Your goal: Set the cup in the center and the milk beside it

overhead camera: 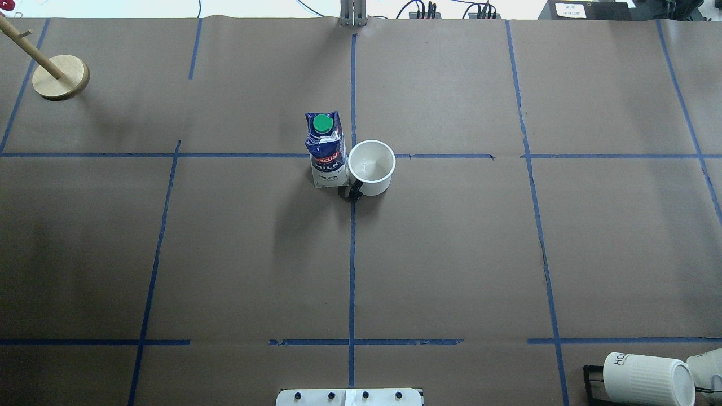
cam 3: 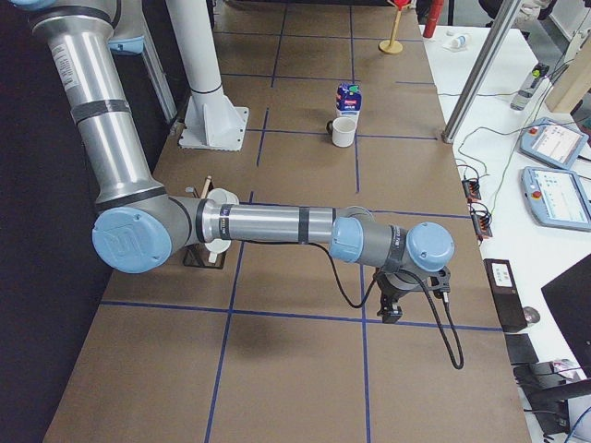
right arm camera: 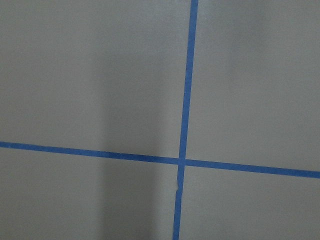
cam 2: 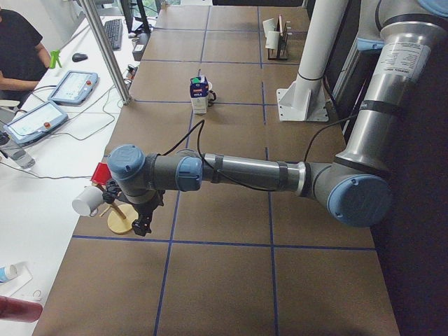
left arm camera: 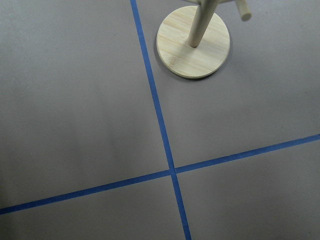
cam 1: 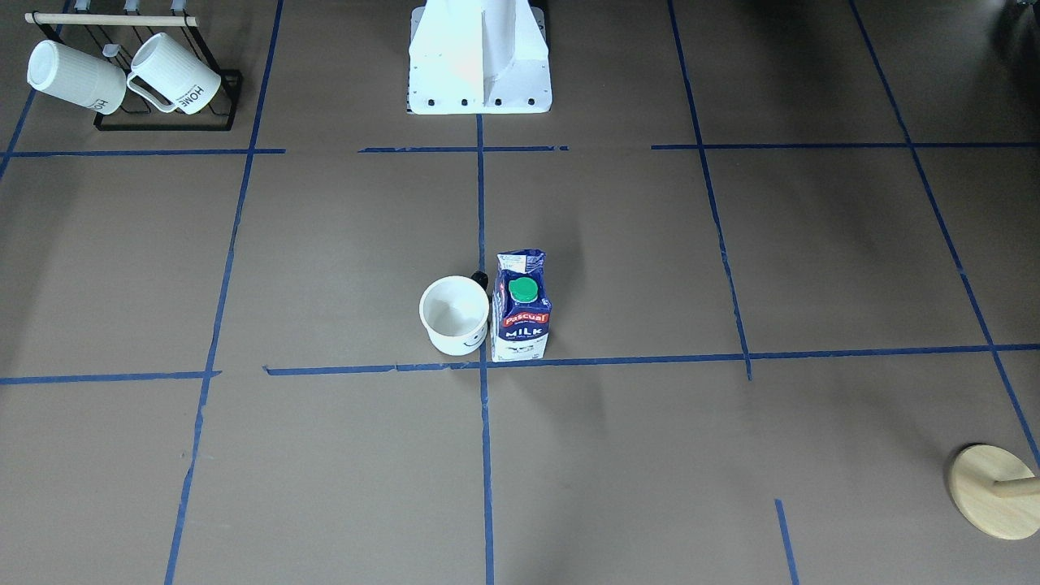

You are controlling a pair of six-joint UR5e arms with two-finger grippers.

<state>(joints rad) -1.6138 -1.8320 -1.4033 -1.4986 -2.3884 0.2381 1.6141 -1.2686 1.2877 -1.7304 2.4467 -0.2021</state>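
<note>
Nearest the operators' edge: a round pale wooden stand base (cam 1: 995, 491) with a slanting peg post, resting on the brown paper table (cam 1: 244, 455).

Left gripper (cam 2: 143, 220): black, hanging high beside that stand at the end of the outstretched left arm. It shows only in the side view, its fingers wide open and holding nothing.

Right gripper (cam 3: 392, 305): black, hanging well above bare paper at the table's other end. It too is wide open and holds nothing.

Blue tape crossing (cam 1: 484, 366): mid-table.

Smooth white cup (cam 1: 455, 315) with a black smiley face: upright and empty, just on the robot's side of the crossing. Its black handle points towards the robot.

Dark blue and white gable-top milk carton (cam 1: 522, 317) with a green screw cap: upright, close against the cup on the robot's left. I cannot tell whether they touch.

White robot pedestal (cam 1: 479, 65): at the far edge, in the middle.

Black wire rack (cam 1: 162, 123): far corner, holding two ribbed white mugs (cam 1: 77, 77) tilted on its pegs.
</note>
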